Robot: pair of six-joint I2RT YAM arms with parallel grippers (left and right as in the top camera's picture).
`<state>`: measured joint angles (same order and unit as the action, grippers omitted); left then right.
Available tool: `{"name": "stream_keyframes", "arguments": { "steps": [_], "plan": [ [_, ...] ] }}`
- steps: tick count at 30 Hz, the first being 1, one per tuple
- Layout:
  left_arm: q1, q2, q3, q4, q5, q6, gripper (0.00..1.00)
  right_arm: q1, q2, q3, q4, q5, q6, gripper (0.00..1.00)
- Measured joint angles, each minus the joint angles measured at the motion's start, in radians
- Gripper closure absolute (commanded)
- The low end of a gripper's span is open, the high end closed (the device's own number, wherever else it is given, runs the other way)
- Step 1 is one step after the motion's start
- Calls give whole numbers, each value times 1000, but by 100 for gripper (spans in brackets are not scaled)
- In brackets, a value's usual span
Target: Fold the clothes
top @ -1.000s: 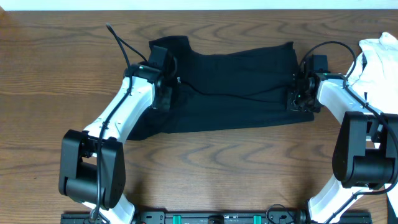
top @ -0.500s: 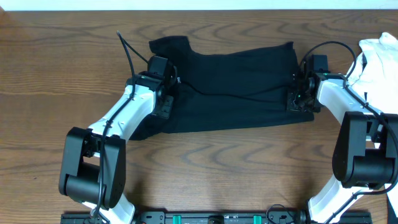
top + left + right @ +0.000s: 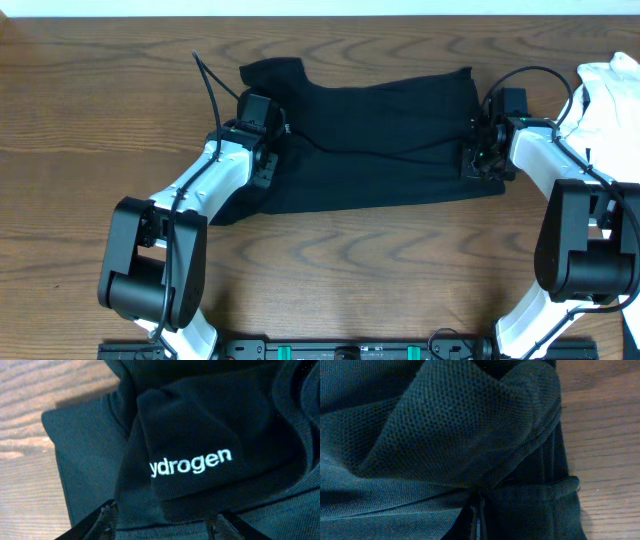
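The clothes, a black T-shirt (image 3: 380,140), lie in a wide band across the far middle of the table. My left gripper (image 3: 263,148) hovers over its left end. In the left wrist view the gripper (image 3: 162,522) stands open, its fingertips (image 3: 107,515) either side of a fold of the T-shirt (image 3: 200,420) that bears the white text "ydrogen" (image 3: 192,462). My right gripper (image 3: 480,152) is at the shirt's right edge. The right wrist view shows this gripper (image 3: 477,515) shut on a pinch of the black fabric (image 3: 445,425), which bunches up from it.
A white garment (image 3: 610,85) lies heaped at the far right, behind the right arm. The wooden table (image 3: 100,120) runs to both sides and to the front of the shirt. Bare wood (image 3: 600,435) shows just right of the shirt's edge.
My left arm has come down slightly over the shirt's left end. The right arm and its grip have not moved.
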<state>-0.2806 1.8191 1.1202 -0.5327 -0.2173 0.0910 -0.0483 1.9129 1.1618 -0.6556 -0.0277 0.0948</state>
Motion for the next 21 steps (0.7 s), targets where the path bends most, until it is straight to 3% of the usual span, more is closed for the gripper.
{"name": "stream_keyframes", "arguments": {
  "steps": [7,21],
  "plan": [
    [0,0,0,37,-7,4,71,0,0,0,0,0,0,96],
    [0,0,0,161,-29,12,74,0,0,0,0,0,0,96]
  ]
}}
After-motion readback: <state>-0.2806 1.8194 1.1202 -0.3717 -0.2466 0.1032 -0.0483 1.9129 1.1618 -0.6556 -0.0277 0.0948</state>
